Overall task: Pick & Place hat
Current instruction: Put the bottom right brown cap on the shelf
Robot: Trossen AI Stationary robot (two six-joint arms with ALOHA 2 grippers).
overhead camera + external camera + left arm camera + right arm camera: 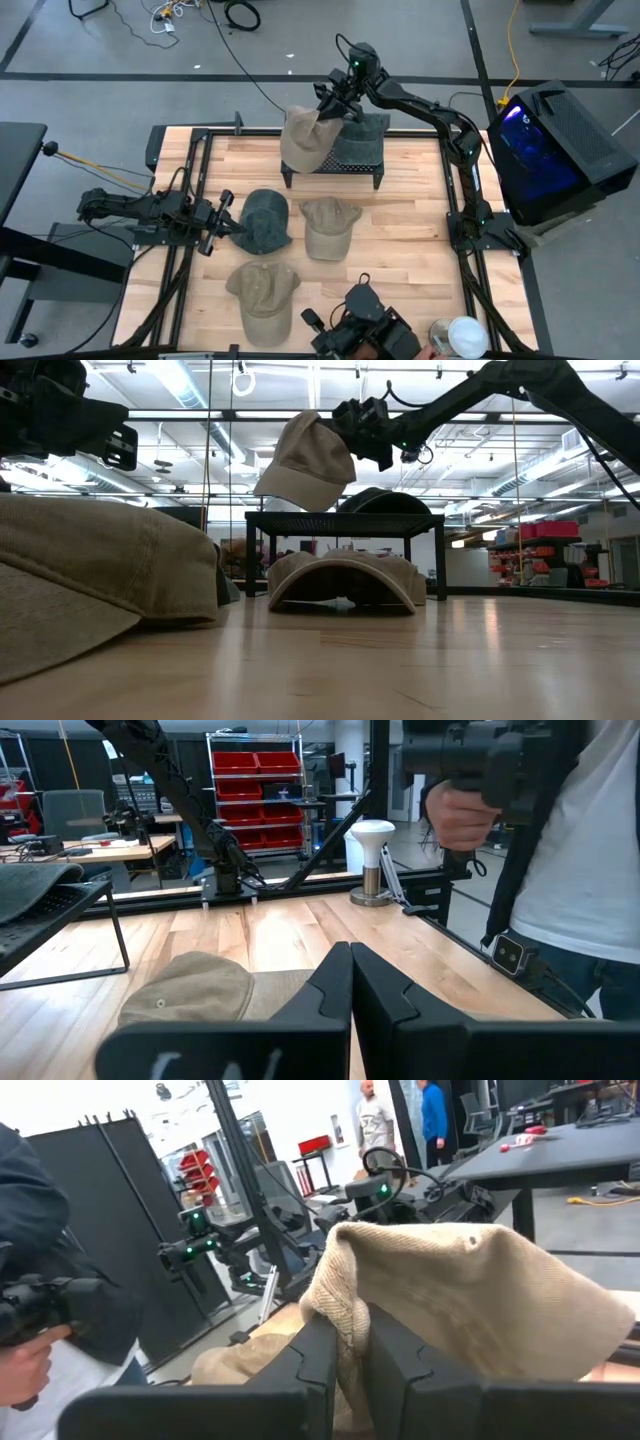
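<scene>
My right gripper (328, 108) hangs over the black rack (335, 168) at the table's far side, shut on a tan hat (304, 140). In the low view this hat (305, 460) hangs just above the rack's top (345, 517), brim toward the lower left. A dark grey hat (365, 135) lies on the rack beside it. On the table lie a dark green hat (265, 222), a tan hat (330, 228) and another tan hat (263, 293). At the table's left, my left gripper (237, 224) rests shut and level, next to the dark green hat and touching nothing. My right gripper pinches a bunched fold of cloth at the back of the tan hat's crown (350, 1320) between its two fingers (312, 1352). The fingers lie level and point toward the table's left. The hat hangs beyond and below them, tilted, brim (275, 490) lowest.
A person stands at the table's near edge holding a dark device (360, 330); in the left wrist view their hand (465, 815) grips it. A white knobbed object (465, 335) stands at the near right corner. Bare wood shows between the rack and the hats.
</scene>
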